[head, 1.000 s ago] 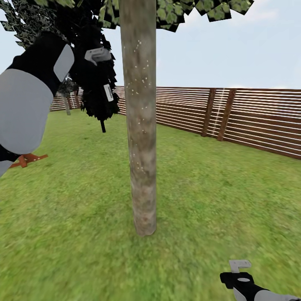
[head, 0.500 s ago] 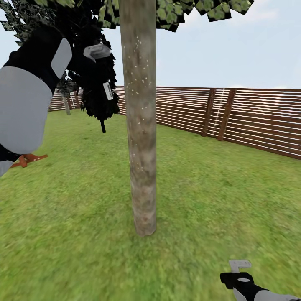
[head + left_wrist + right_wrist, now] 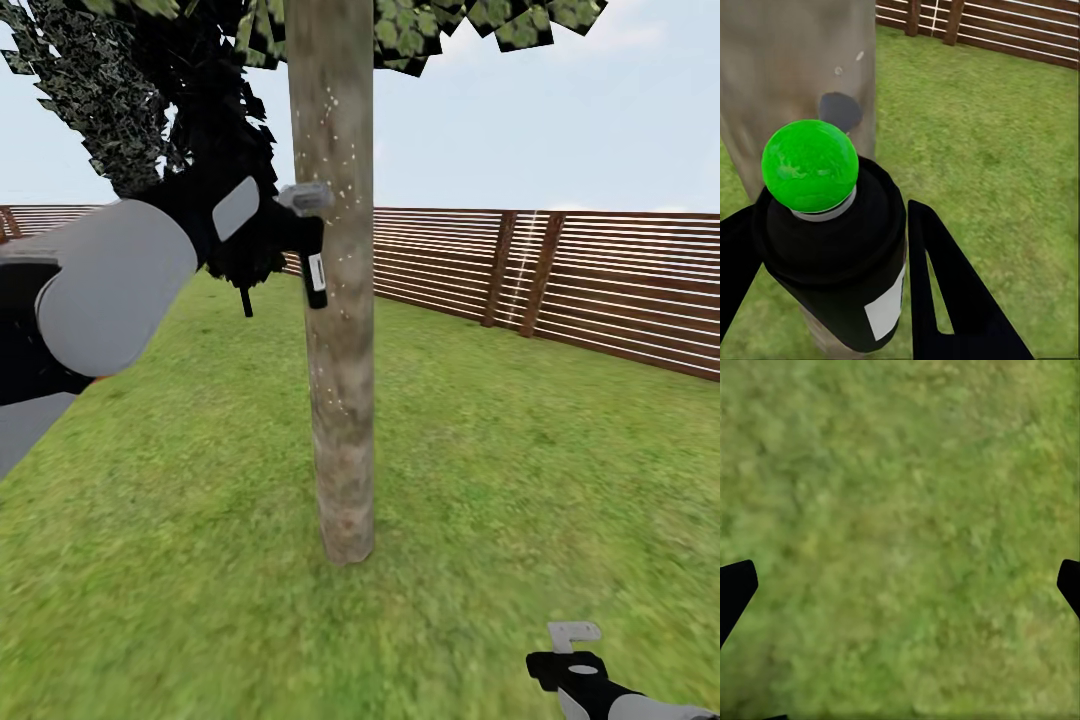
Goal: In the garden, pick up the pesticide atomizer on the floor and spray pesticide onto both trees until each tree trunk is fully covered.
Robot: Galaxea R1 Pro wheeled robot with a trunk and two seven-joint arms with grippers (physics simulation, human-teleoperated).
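Note:
One tree trunk [image 3: 337,320], mottled grey-brown, stands mid-lawn in the head view under a leafy canopy [image 3: 480,22]. White pesticide specks [image 3: 343,150] dot its upper bark. My left gripper [image 3: 298,228] is raised to the trunk's left side, shut on the pesticide atomizer [image 3: 314,268], which is close to the bark. In the left wrist view the atomizer [image 3: 840,262] has a black body and a green dot [image 3: 810,165], the left gripper [image 3: 829,214] grips it, and the trunk [image 3: 795,60] is close behind. My right gripper [image 3: 573,636] hangs low and open over grass [image 3: 900,577].
A brown slat fence [image 3: 560,285] rings the lawn [image 3: 520,450] behind and to the right. A dark-leaved tree [image 3: 215,130] with a thin stem stands behind my left arm. Grass lies around the trunk's base.
My left arm has swung down and to the right, carrying the atomizer from high beside the dark foliage to the trunk. The right arm has not moved.

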